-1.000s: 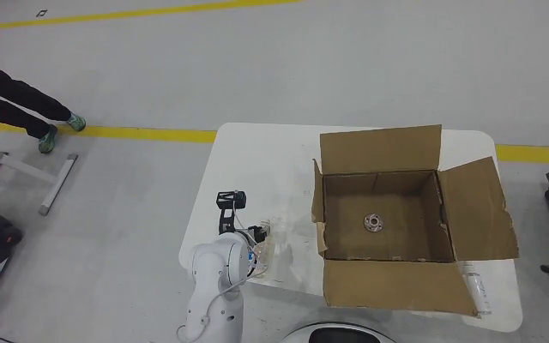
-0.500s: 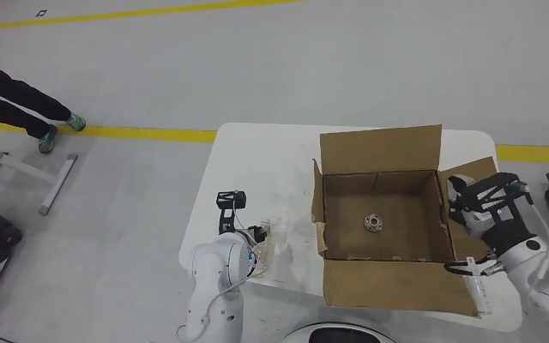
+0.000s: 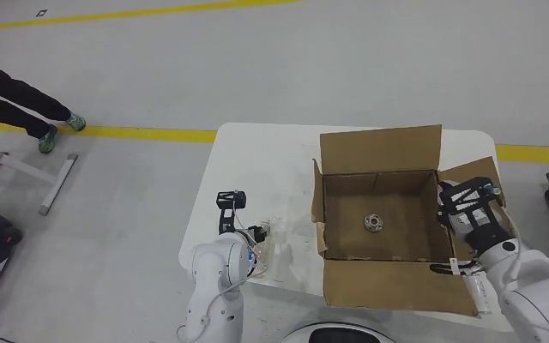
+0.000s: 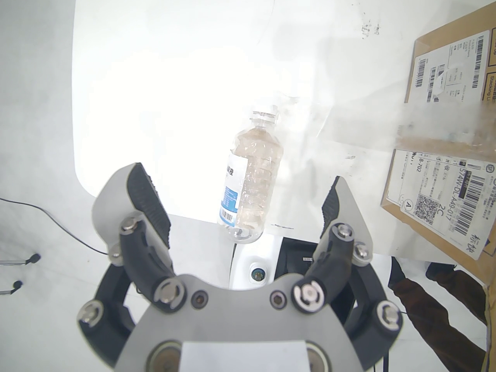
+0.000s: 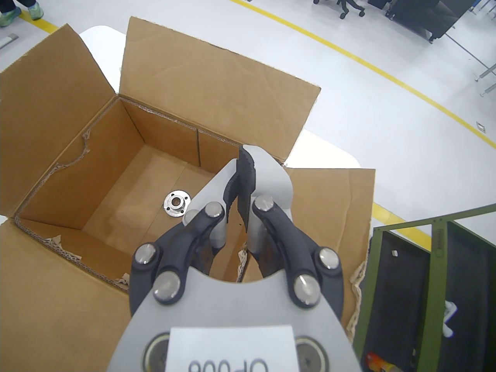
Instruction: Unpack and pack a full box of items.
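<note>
On the table's [image 3: 257,154] 3 o'clock half sits the cardboard box [image 3: 382,150], flaps spread for access. The right gripper [image 5: 242,179], jaws pressed together and empty, hovers at the box's 3 o'clock wall, probably meant for the metal flange [image 3: 372,222] mid-floor. The left gripper [image 4: 238,181], jaws wide, hangs over a water bottle [image 4: 254,145] lying at the table's 7 o'clock edge. The left wrist view shows its cap and label, and the right wrist view shows the flange's centre hole.

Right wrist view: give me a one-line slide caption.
Shut right gripper hovers at the rim of the open cardboard box; one metal ring lies on its bottom.
</note>
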Action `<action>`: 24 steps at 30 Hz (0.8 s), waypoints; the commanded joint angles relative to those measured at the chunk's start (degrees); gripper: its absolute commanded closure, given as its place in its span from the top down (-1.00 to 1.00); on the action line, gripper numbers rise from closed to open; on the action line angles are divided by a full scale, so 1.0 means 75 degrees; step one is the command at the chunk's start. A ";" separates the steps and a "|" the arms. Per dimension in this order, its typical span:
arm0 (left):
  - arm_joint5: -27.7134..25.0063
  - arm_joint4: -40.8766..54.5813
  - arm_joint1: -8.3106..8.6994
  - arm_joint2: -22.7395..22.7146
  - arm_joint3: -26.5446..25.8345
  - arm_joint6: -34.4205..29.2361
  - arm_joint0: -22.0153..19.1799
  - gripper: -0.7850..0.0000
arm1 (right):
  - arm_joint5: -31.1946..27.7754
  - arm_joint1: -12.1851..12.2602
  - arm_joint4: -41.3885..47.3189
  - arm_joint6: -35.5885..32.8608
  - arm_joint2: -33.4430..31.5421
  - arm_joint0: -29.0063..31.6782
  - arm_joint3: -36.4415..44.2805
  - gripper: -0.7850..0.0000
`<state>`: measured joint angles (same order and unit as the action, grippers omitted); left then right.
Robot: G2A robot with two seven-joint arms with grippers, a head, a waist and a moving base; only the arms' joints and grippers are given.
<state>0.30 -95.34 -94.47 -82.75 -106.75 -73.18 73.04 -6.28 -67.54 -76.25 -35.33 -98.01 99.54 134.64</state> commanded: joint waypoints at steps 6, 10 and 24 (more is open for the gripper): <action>0.0000 0.0000 0.0000 0.0000 0.0000 0.0000 0.0000 1.00 | -0.0428 0.0047 -0.1269 0.0005 0.0347 -0.0123 -0.0029 -1.00; 0.0000 0.0000 0.0000 0.0000 0.0000 0.0000 0.0000 1.00 | -0.0429 0.0029 -0.2057 -0.0607 0.1209 -0.0635 -0.0542 -1.00; 0.0000 0.0000 0.0000 0.0000 0.0000 0.0000 0.0000 1.00 | -0.0834 -0.0222 -0.1144 -0.3074 0.3042 -0.3573 -0.3727 -1.00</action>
<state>0.30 -95.34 -94.47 -82.75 -106.75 -73.18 73.04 -12.00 -69.09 -86.40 -57.54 -75.71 73.58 107.94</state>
